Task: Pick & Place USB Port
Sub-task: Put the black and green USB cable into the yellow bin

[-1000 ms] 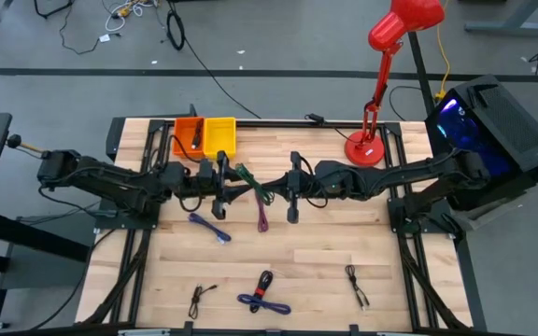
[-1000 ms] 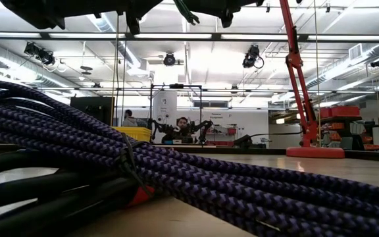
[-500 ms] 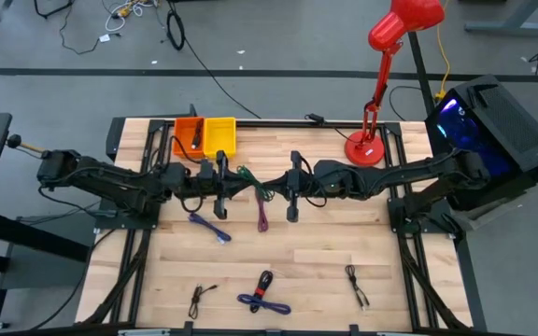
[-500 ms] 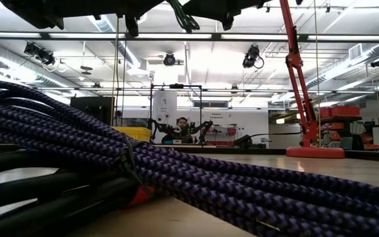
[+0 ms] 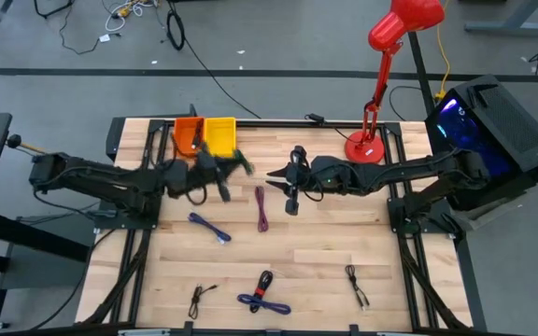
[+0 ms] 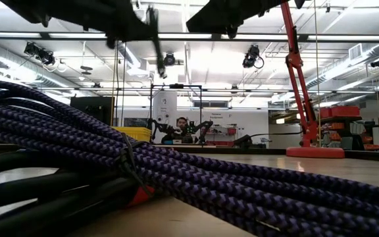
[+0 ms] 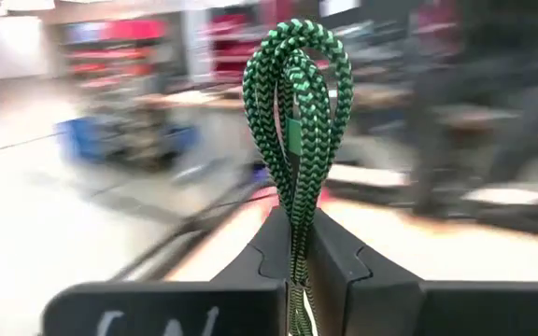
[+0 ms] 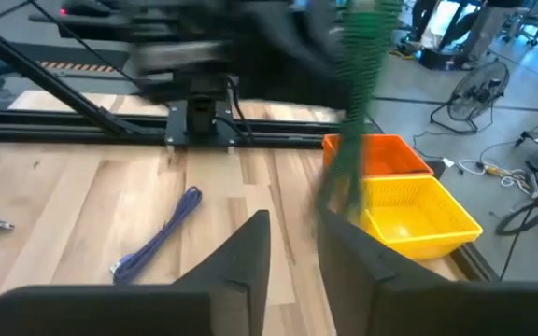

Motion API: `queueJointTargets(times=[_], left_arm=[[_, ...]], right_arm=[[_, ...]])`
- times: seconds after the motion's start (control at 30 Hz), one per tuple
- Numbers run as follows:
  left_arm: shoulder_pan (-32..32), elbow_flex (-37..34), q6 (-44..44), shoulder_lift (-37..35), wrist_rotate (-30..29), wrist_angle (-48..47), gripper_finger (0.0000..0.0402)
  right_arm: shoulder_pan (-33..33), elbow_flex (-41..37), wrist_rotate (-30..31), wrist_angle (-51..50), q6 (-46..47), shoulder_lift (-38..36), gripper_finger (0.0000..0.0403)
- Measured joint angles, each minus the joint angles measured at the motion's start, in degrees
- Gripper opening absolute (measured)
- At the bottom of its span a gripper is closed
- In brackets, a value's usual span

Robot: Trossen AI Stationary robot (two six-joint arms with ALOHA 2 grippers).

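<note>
Cable grip: the left gripper (image 7: 299, 245) pinches a coiled green USB cable (image 7: 297, 112) between closed jaws, its loop standing beyond the fingertips. The right gripper (image 8: 293, 245), jaws parted and empty, faces the yellow bin (image 8: 420, 217).

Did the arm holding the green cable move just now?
Yes. The left gripper, shut on the green cable, swung toward the yellow bin, away from the right gripper.
</note>
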Motion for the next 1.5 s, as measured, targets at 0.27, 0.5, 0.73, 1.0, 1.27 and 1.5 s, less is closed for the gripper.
queueJointTargets(times=[0.27,0.5,0.73,1.0,1.27,1.5], left_arm=[[18.0,0.0,-4.7,-3.2,3.5,-11.8,0.0018],[31.9,0.0,-6.8,-0.3,9.7,-15.4,0.0017],[37.8,0.0,-7.4,2.6,11.8,-16.5,0.0017],[39.6,0.0,-7.8,7.8,12.1,-16.4,0.0017],[39.6,1.3,-9.1,14.4,12.1,-16.3,0.0017],[39.6,6.9,-9.8,19.7,13.1,-20.6,0.0017]], right_arm=[[0.2,0.0,-1.6,-0.5,1.4,0.0,0.0114],[0.6,0.0,-4.4,-0.5,2.4,0.0,0.0106],[1.2,0.0,-4.6,-0.4,1.4,0.1,0.0102],[1.1,0.0,-4.7,0.8,1.3,2.1,0.0102],[1.1,0.0,-5.1,3.4,-0.3,5.1,0.0102],[1.1,0.0,-5.1,4.7,-0.9,4.7,0.0102]])
